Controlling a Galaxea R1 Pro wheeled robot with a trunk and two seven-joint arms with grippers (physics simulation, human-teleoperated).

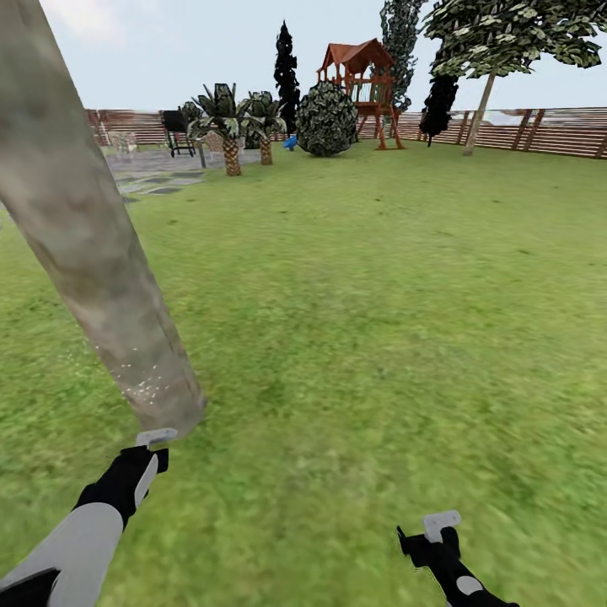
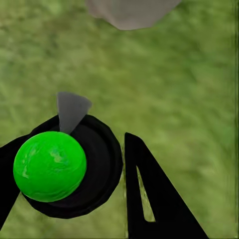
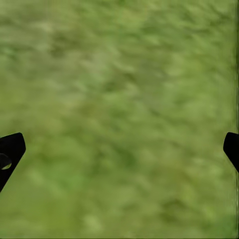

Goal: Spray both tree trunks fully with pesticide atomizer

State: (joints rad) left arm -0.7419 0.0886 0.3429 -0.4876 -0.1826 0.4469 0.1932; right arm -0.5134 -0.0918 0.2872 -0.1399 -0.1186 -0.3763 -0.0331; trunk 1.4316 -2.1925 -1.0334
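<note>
**Spraying at the foot of the near trunk**

Pesticide [image 1: 145,386] is showing as a thin scatter of white specks low on the tree trunk [image 1: 80,228], which is leaning across the left of the head view and meeting the grass [image 1: 379,337] just ahead of the left arm. The rest of that bark is looking bare, so coverage is probably far from complete.

In the left wrist view, the left hand [image 2: 74,174] is closing around the pesticide atomizer [image 2: 50,166], a bright green ball seated in a black round body, with a grey cone fanning from it toward the trunk base at the frame's edge. The right hand [image 3: 119,149] is hanging over lawn with its fingers spread wide and nothing between them.

Risks from here, as a judgement:
- The spray is landing only near the base; if the nozzle is not raised, the upper trunk is going untreated.
- The left arm is sitting very near the trunk, so a careless swing could be knocking the atomizer against the bark and loosening the grip.
- A second tall tree [image 1: 485,93] is standing well apart by the fence [image 1: 556,131], so the atomizer could be slipping during the drive across.
</note>
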